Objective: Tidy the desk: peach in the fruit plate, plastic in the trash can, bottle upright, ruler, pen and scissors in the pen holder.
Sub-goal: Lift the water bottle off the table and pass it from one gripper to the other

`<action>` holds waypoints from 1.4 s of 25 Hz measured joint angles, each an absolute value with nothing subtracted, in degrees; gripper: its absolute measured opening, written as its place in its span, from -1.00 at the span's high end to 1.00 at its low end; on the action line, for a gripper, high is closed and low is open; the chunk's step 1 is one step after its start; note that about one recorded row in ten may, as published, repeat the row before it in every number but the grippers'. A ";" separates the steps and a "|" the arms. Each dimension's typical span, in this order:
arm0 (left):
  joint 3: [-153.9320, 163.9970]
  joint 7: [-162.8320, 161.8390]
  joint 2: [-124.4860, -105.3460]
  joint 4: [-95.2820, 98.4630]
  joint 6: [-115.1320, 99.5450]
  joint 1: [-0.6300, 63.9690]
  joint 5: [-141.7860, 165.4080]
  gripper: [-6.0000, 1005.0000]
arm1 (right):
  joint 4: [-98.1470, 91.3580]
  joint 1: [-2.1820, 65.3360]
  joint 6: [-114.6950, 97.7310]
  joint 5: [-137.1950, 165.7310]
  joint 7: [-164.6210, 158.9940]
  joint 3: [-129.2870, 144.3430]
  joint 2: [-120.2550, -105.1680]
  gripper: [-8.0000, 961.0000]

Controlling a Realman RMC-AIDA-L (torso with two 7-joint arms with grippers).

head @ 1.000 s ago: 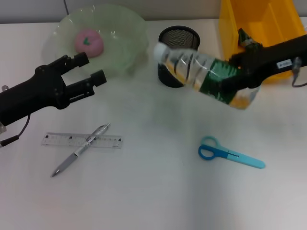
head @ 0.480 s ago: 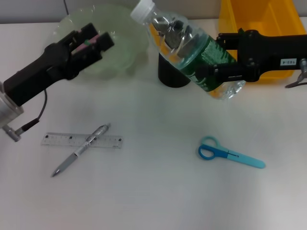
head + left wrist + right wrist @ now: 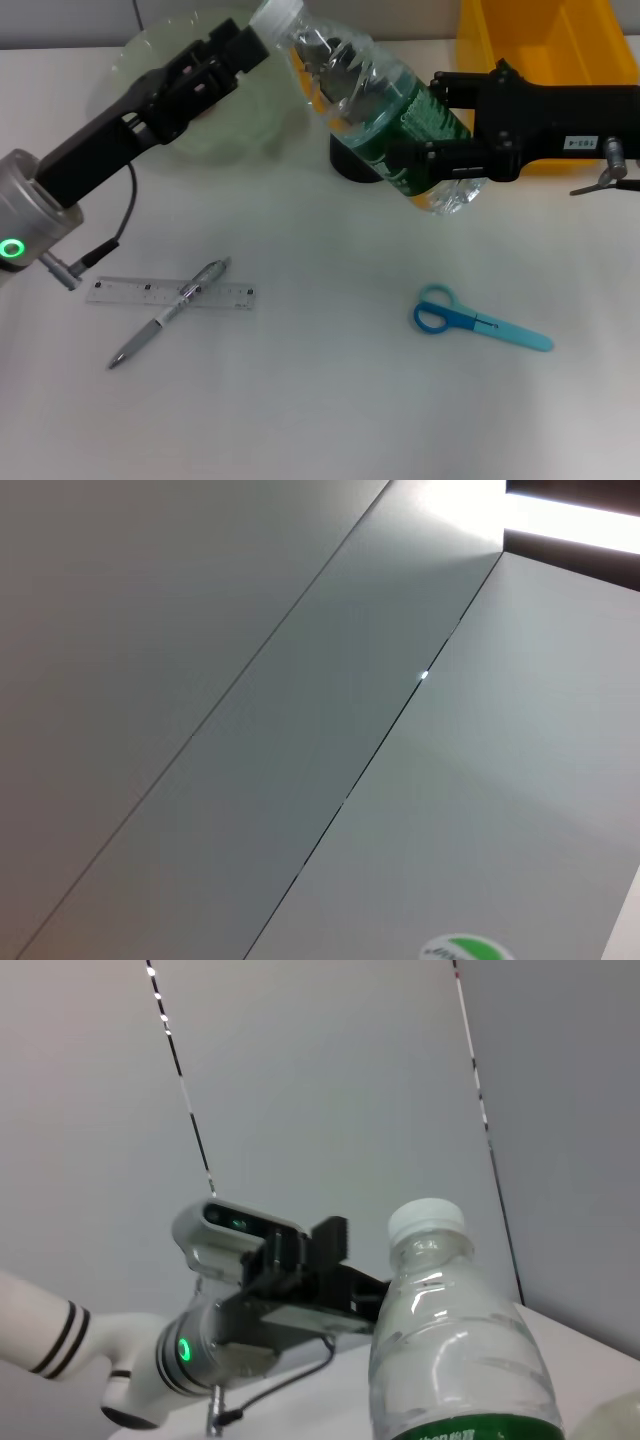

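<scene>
Our count of the desk, kind by kind

We counted one bottle, one pen, one ruler, one pair of scissors, one green fruit plate, one black mesh pen holder and one yellow bin. We saw two grippers, the left gripper and the right gripper. We could not make out a peach or any plastic scrap to count.

You've got a clear bottle with a green label and white cap, black grippers either side. Behind it sits a pale green plate, a black mesh holder and a yellow bin. Blue scissors, a clear ruler and a silver pen lie on your white bench.
</scene>
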State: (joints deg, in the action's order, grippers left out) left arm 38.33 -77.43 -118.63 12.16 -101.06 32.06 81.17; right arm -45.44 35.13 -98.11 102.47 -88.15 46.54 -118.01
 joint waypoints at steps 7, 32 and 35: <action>37.79 -77.40 -118.88 9.98 -100.23 33.35 81.11 -0.63 | -42.24 36.00 -97.93 101.17 -86.07 47.01 -118.21 -0.49; 37.55 -76.62 -118.93 8.97 -100.44 34.54 81.04 -0.28 | -40.08 37.00 -96.95 101.55 -84.91 47.01 -118.40 -0.42; 37.62 -76.61 -118.90 8.98 -100.05 34.57 81.04 -0.01 | -40.08 37.07 -96.92 101.57 -84.85 47.01 -118.39 -0.41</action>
